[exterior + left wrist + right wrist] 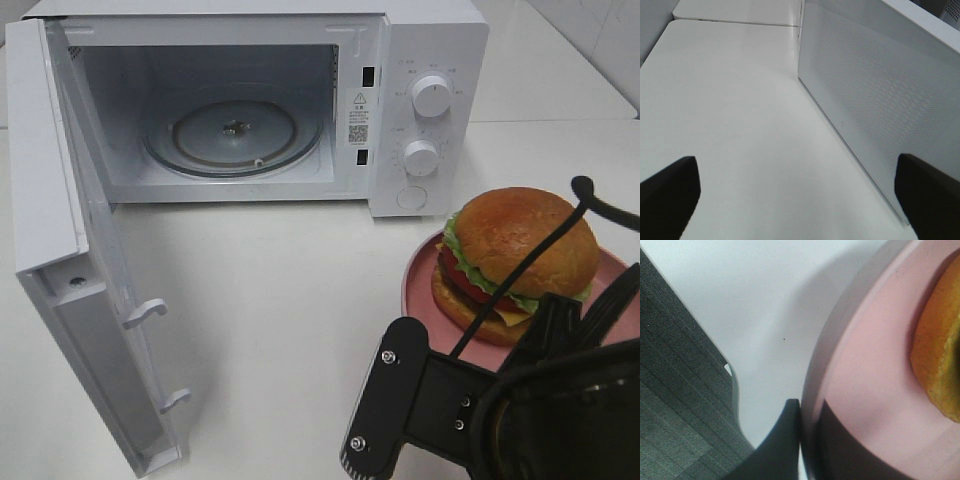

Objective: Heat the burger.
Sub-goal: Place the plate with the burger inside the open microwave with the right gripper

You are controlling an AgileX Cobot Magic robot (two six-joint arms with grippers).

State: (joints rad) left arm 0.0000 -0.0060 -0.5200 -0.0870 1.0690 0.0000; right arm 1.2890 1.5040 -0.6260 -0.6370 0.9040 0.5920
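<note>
One burger (520, 255) on pink plate (420, 278), held above table (300, 300), near front of microwave (430, 40), door (60, 260) swung open. Right hand (808, 407) clamped on plate rim. Left hand (797, 195) spread wide beside door, empty.

pink plate (418, 287); golden-brown burger (525, 240)
</note>
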